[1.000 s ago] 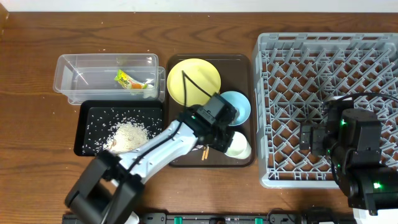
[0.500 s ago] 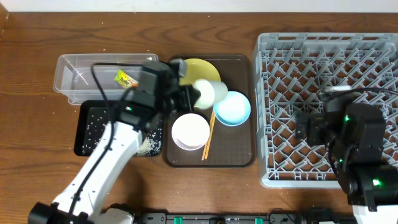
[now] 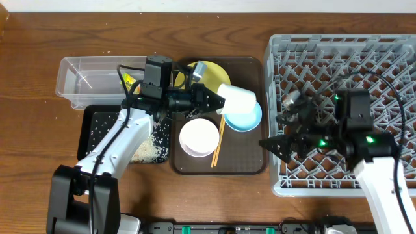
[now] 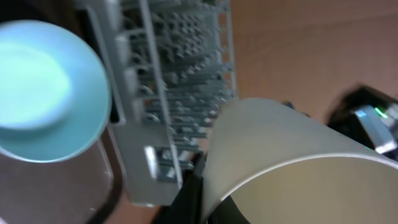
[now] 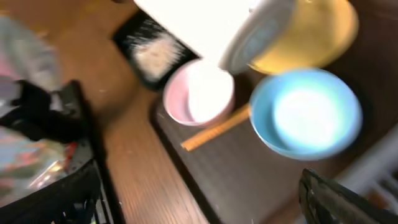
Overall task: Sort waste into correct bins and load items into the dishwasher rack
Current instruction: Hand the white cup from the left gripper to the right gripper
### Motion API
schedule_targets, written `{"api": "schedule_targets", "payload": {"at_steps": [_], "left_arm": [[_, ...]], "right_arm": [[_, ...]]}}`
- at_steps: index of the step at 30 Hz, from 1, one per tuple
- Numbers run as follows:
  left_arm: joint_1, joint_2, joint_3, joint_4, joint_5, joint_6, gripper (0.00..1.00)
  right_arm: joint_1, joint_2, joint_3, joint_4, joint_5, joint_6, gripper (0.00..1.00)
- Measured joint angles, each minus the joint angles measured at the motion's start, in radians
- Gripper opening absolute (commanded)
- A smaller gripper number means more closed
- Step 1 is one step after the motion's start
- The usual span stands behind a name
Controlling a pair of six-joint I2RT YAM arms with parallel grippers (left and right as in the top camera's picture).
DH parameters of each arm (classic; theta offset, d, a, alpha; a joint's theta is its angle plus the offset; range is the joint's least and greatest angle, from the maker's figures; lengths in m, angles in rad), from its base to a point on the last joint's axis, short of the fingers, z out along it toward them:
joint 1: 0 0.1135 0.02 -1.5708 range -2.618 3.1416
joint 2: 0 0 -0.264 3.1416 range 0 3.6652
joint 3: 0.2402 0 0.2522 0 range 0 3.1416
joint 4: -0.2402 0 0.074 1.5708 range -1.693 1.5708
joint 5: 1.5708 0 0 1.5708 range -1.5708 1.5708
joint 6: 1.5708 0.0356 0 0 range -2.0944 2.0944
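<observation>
Cup (image 3: 238, 101) (smooth, pale, cylindrical) in left tool (image 3: 214, 99).

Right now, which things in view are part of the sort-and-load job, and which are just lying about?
Job: cup in left gripper, yellow plate, blue bowl, white bowl, chopsticks, wrapper, rice, clear tub, black tray, rack.
Just there: brown serving tray, table.
</observation>
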Motion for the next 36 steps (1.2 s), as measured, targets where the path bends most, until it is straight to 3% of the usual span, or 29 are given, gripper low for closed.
{"api": "schedule_targets", "payload": {"at_steps": [9, 21, 36], "left_arm": [[-0.046, 0.0, 0.0, 0.006, 0.084, -0.038, 0.06], [-0.084, 0.0, 0.0, 0.006, 0.105, -0.088, 0.06], [-0.123, 0.0, 0.0, 0.014, 0.124, -0.166, 0.06]], "right_arm": [[0.0, 0.161, 0.0, 0.208, -0.25, -0.068, 0.99], [0.0, 0.176, 0.0, 0.262, -0.413, -0.073, 0.98], [0.0, 0.176, 0.0, 0.269, -0.427, -0.085, 0.75]]}}
